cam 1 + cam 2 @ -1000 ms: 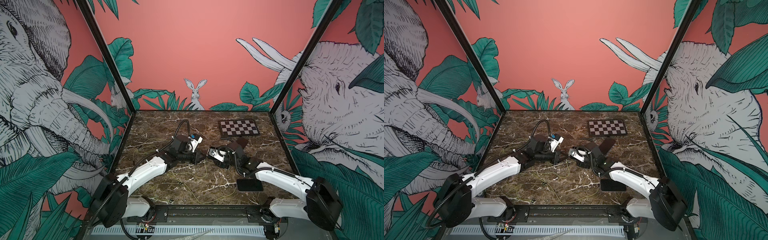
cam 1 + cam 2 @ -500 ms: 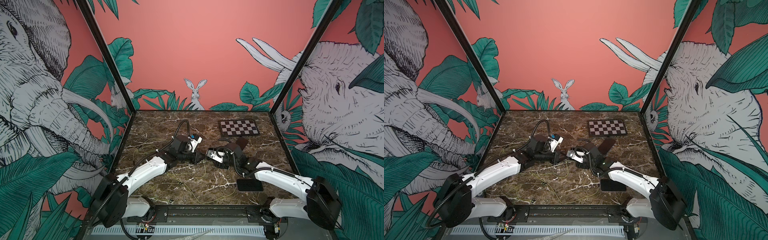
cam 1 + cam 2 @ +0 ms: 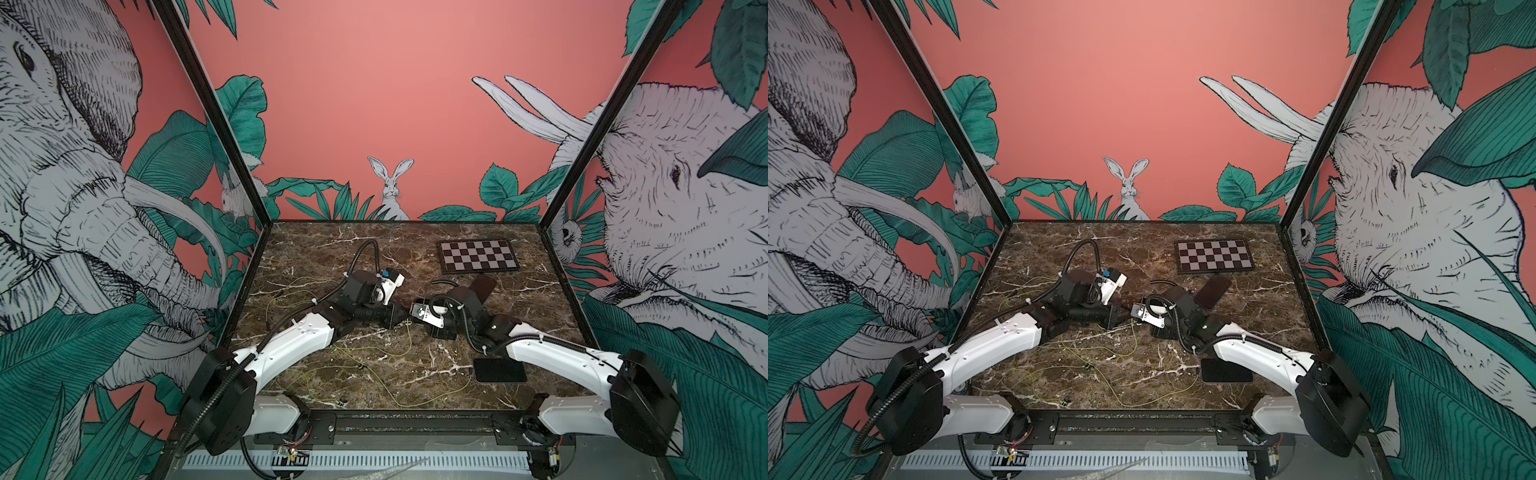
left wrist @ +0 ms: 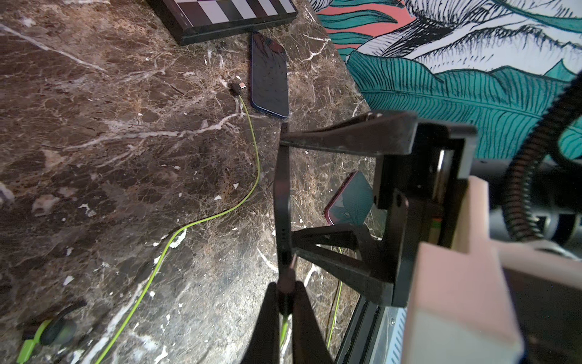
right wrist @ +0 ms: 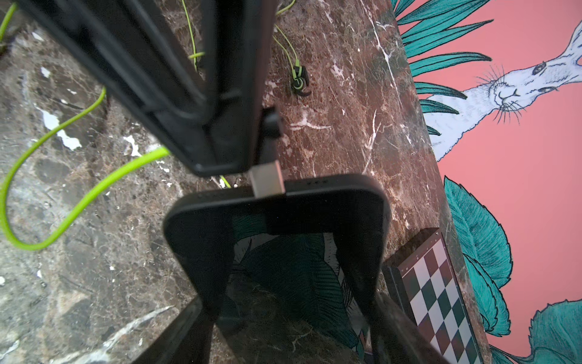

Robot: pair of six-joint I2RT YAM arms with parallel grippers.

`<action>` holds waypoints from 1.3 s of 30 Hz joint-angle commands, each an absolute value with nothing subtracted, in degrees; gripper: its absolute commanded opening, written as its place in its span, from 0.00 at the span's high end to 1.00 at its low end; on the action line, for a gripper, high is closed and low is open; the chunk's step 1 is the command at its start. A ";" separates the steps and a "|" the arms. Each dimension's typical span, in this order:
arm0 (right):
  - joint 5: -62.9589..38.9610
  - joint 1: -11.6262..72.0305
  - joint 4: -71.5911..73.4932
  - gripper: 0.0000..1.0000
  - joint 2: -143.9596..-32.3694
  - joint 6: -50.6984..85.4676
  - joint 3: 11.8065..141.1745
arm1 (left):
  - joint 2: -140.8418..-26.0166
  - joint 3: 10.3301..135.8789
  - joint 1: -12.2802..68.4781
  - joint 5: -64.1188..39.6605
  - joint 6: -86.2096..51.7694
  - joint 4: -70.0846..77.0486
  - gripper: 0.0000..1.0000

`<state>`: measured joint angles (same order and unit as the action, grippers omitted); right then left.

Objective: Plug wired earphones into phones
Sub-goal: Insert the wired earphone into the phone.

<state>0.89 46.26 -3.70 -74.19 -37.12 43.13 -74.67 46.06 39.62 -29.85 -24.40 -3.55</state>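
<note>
Plug (image 5: 267, 181) meets phone (image 5: 315, 201) over the table (image 3: 316, 249)!
Left gripper (image 4: 285, 294) pinched tight on the plug of a yellow-green earphone cord (image 4: 284, 329), metal tip touching the phone's end edge; right gripper (image 5: 278, 233), spread wide, clamps that phone by its sides.

Right gripper (image 5: 283, 239): drawn slightly nearer the left gripper (image 4: 285, 294) than a second ago.
Held phone (image 4: 282, 201): carried along with it, end edge brought closer to the left gripper.
Gap: narrowed between that edge and the plug (image 5: 267, 179) pinched in the left gripper.
</note>
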 commanded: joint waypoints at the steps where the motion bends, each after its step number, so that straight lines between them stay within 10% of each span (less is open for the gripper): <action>1: 1.47 46.76 -0.91 0.34 -73.83 -38.06 45.44 | -73.25 48.13 39.71 -28.35 -23.12 -5.04 1.00; 39: 0.73 46.93 1.21 0.36 -73.24 -37.44 46.05 | -75.06 48.86 39.79 -28.74 -22.68 -6.68 1.00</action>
